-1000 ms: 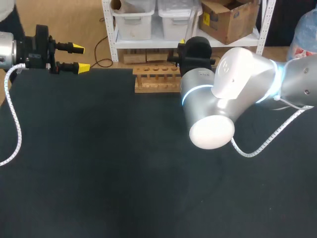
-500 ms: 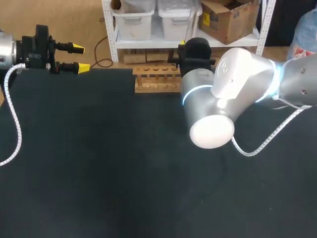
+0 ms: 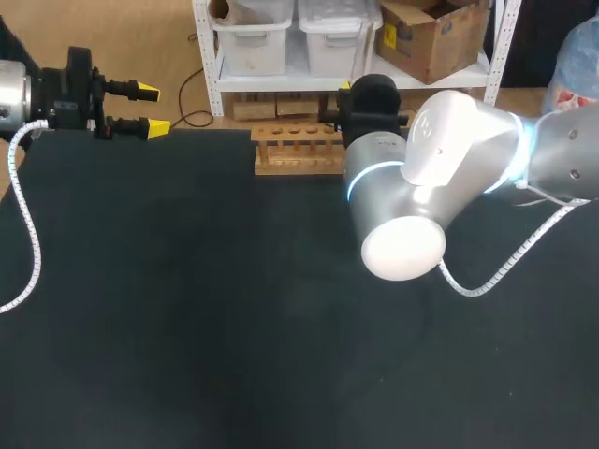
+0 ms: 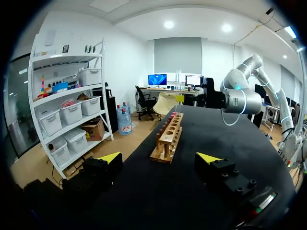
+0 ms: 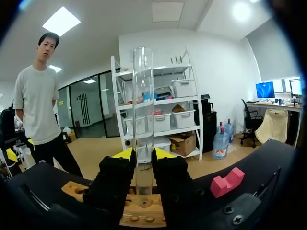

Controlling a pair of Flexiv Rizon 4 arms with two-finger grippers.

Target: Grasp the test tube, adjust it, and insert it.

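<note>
A clear glass test tube (image 5: 143, 110) stands upright between the yellow-tipped fingers of my right gripper (image 5: 144, 154), which is shut on it. Its lower end hangs just over the top of the wooden rack (image 5: 139, 216); I cannot tell whether it is inside a hole. In the head view the rack (image 3: 298, 148) sits at the table's far edge, with the right gripper (image 3: 348, 89) at its right end and the tube faintly visible. My left gripper (image 3: 150, 109) stands open and empty at the far left corner. Its wrist view shows the left gripper (image 4: 159, 158), the rack (image 4: 168, 136) ahead, and the tube (image 4: 180, 84) above the rack's far end.
My right arm's bulky elbow (image 3: 402, 243) hangs over the table's right middle. A small pink block (image 5: 227, 183) lies beside the right gripper, past the rack. The dark table top (image 3: 187, 309) stretches toward the front and left.
</note>
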